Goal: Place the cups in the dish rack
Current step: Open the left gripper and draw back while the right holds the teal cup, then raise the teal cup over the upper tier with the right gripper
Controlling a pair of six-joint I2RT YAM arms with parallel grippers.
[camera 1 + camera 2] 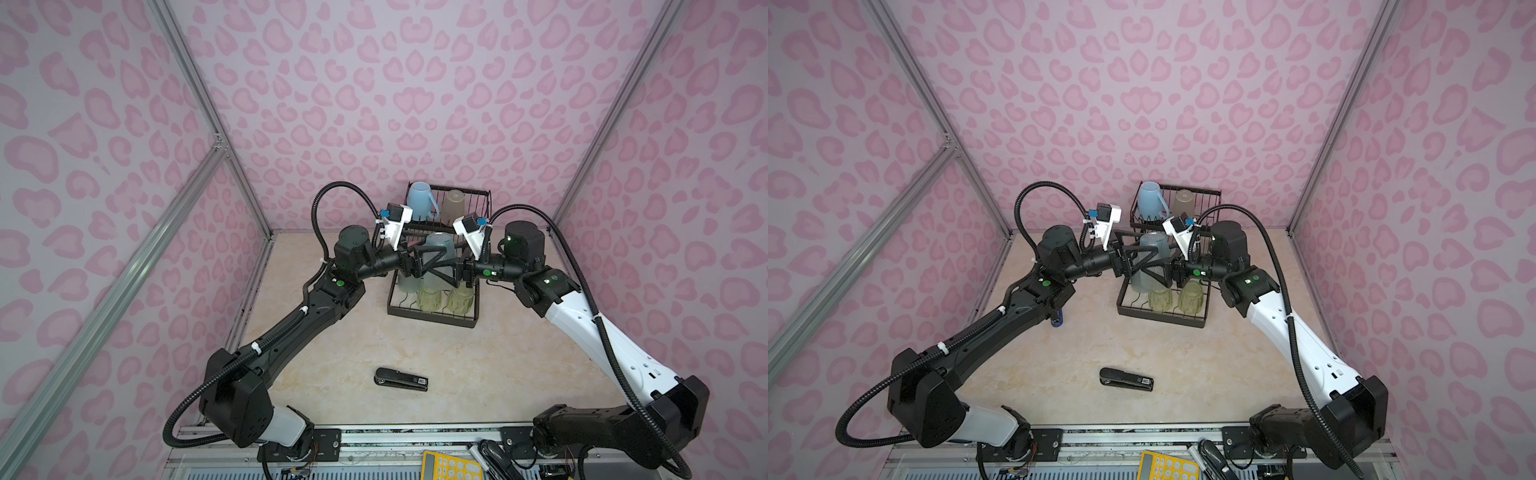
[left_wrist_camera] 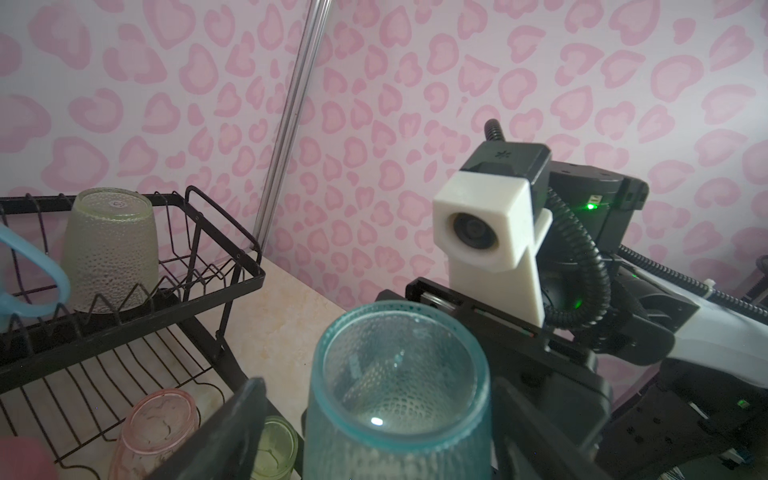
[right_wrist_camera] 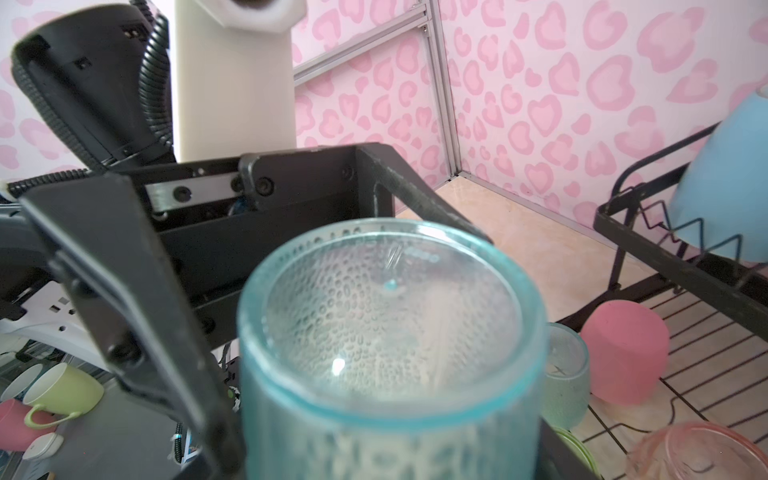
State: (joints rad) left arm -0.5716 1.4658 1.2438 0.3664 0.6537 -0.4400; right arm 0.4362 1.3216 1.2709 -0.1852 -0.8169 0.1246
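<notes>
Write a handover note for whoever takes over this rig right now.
Right gripper: shut on the blue cup, held upside down over the rack.
Left gripper: open, fingers either side of that cup, a gap showing.
Done: mug and pale tumbler on the upper shelf; pink cup, pinkish ribbed cup, two green cups and a frosted cup in the lower tray.
To do: set the blue cup in the rack.

Robot lab booth, pink heart-print walls, aluminium frame, marble-look tabletop
</notes>
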